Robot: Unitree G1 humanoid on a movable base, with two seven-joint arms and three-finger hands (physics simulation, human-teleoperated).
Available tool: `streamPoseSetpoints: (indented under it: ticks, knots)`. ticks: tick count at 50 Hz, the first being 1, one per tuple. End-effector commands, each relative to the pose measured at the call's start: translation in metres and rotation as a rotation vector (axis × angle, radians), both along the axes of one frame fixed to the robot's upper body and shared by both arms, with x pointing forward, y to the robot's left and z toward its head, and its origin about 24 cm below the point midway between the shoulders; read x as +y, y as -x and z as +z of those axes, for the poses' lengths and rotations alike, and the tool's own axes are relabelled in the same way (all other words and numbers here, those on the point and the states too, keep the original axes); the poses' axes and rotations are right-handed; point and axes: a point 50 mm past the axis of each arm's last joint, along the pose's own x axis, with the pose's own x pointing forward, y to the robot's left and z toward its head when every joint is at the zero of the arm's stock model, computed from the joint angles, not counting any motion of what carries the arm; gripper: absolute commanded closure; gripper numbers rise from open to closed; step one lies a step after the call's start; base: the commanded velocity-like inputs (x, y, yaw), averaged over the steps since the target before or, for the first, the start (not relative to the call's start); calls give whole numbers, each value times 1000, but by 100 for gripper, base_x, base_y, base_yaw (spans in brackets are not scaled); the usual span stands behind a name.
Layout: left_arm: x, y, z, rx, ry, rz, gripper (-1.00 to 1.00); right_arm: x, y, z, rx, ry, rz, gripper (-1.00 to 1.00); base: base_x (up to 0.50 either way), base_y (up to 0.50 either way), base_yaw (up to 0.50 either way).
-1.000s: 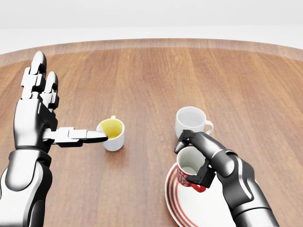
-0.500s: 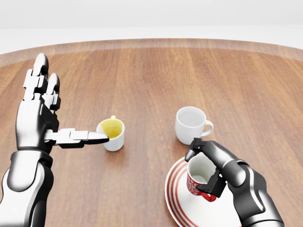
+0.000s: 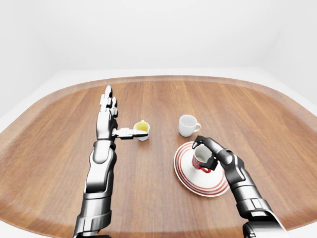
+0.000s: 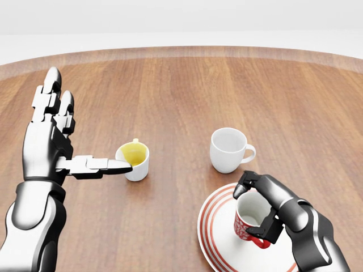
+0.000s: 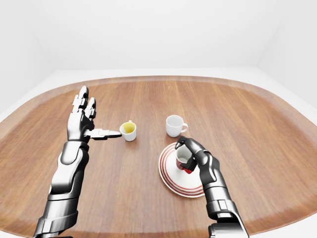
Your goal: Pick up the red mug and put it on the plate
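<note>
The red mug (image 4: 248,222), white inside with a red handle, is over the white plate with red rings (image 4: 218,241) at the lower right of the head view. My right hand (image 4: 256,211) is shut round the mug, fingers over its rim and side. I cannot tell whether the mug rests on the plate. My left hand (image 4: 68,136) is open at the left, fingers spread upward, its thumb reaching right to the rim of a small yellow-lined cup (image 4: 134,160).
A plain white cup (image 4: 229,149) stands just above the plate. The small yellow-lined cup is to the left of it. The round wooden table (image 3: 148,193) spreads wide on all sides, with its edge seen in the eye views.
My right hand has carried the red mug down and to the right, from the plate's upper left rim toward its middle. The left hand has barely moved.
</note>
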Motion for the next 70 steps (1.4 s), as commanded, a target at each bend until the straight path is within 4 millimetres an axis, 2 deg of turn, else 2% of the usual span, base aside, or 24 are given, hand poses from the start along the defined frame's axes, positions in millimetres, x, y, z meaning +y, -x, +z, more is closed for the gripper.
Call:
streamPoseSetpoints:
  ticks: [1, 16, 17, 18, 19, 20, 45, 53, 58, 59, 61, 64, 70]
  knots:
    - [-1, 0, -3, 12, 0, -1, -100, -11, 6, -6, 19, 6, -33, 100, 0, 0, 0]
    - [-1, 0, -3, 12, 1, -1, -100, -11, 7, -6, 18, 11, -30, 100, 0, 0, 0]
    - [-1, 0, -3, 11, 1, -1, -100, -10, 7, -6, 17, 11, -29, 79, 0, 0, 0]
    - [-1, 0, -3, 10, 1, -1, -100, -10, 7, -6, 16, 12, -27, 2, 0, 0, 0]
    - [-1, 0, -3, 10, 1, -2, -100, -9, 7, -6, 16, 13, -26, -40, 0, 0, 0]
    - [-1, 0, -3, 10, 1, -2, -100, -9, 7, -6, 17, 15, -24, -100, 0, 0, 0]
    - [1, 1, -1, 5, 2, 2, -100, -6, 6, -9, 28, 15, -23, -100, 0, 0, 0]
    - [1, 0, 1, -4, 1, 4, -100, -5, 2, 2, -13, 11, -11, -100, 0, 0, 0]
    - [0, 1, 9, -37, -2, 2, -100, -1, -4, 30, -99, 10, 38, -100, 0, 0, 0]
    - [0, 2, 12, -52, -3, 0, -100, 0, -8, 44, -144, 11, 52, -100, 0, 0, 0]
    - [-1, 2, 15, -64, -4, -1, -100, 2, -10, 58, -182, 19, 74, -100, 0, 0, 0]
    - [-3, 3, 24, -101, -10, -6, -100, 7, -16, 90, -276, 31, 117, -100, 0, 0, 0]
    - [-4, 4, 46, -184, -16, -12, -100, 14, -23, 125, -378, 41, 161, -100, 0, 0, 0]
